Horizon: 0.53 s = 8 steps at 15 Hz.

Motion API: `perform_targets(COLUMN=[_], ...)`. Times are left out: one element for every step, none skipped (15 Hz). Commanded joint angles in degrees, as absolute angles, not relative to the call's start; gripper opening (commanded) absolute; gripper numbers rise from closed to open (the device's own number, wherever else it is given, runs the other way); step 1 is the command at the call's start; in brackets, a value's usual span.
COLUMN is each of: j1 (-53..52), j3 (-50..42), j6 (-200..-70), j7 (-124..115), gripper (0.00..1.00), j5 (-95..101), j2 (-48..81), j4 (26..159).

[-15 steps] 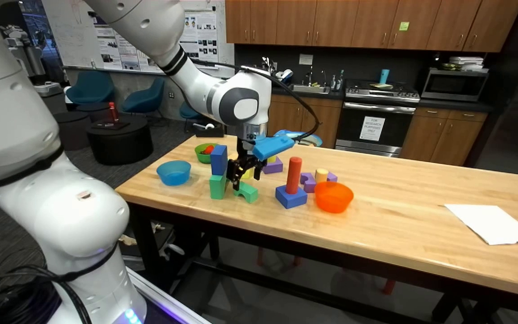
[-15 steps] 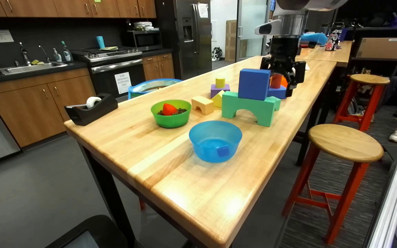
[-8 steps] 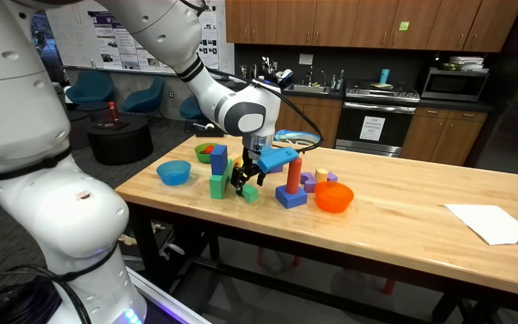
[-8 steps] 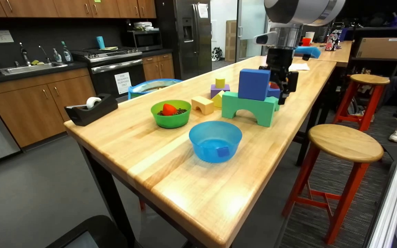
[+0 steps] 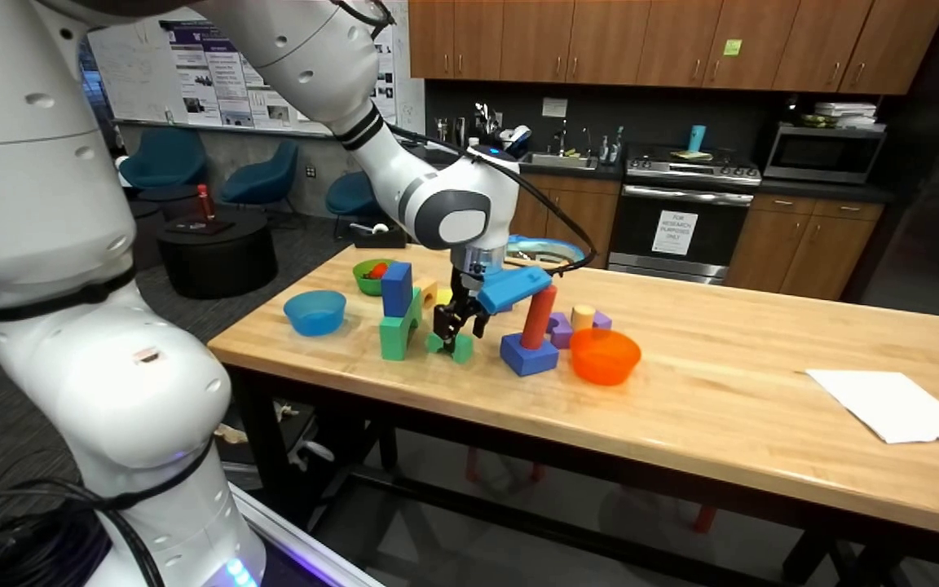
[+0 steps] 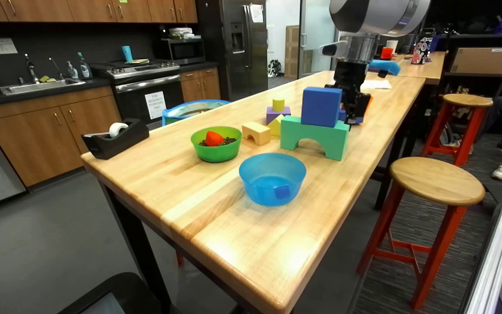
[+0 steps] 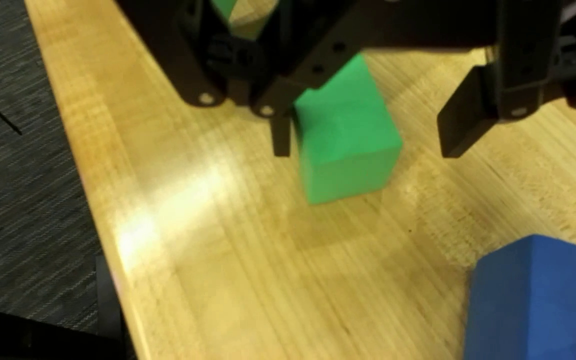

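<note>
Leaning now, upright a second ago, one red cylinder [image 5: 539,318] sits on one of two blue blocks [image 5: 528,359] near the gripper [image 7: 366,149], whose two fingers [image 7: 281,137] stand well apart, holding nothing, either side of one of two green blocks [image 7: 348,135].

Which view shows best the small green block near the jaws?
Wrist view: the small green block appears largest, partly covered. In an exterior view, its ends show; in an exterior view, I cannot see it behind the larger green arch.
</note>
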<state>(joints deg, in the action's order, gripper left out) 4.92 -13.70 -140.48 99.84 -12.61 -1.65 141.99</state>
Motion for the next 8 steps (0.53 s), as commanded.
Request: perform_targets(j1=[6.3, 6.4, 6.4, 6.4, 6.5, 6.5, 6.5, 6.6], j3=[-12.3, -12.2, -12.1, -12.0, -11.9, -11.8, -11.8, -11.7], j6=[-140.4, -140.0, -139.9, -139.9, -139.9, -139.4, -138.7, -138.5], j7=[101.7, 101.8, 101.8, 101.9, 101.8, 101.5, 100.6, 99.8], gripper=[0.45, 0.38, 0.29, 0.22, 0.16, 0.16, 0.16, 0.16], j5=[-13.6, -13.5, -13.5, -13.5, -13.3, -13.1, -12.4, -11.8], j2=[-0.8, -0.8, -1.0, -1.1, -1.2, -1.2, -1.5, -2.0], j4=[141.1, 141.0, 141.1, 141.1, 141.2, 141.1, 141.1, 141.2])
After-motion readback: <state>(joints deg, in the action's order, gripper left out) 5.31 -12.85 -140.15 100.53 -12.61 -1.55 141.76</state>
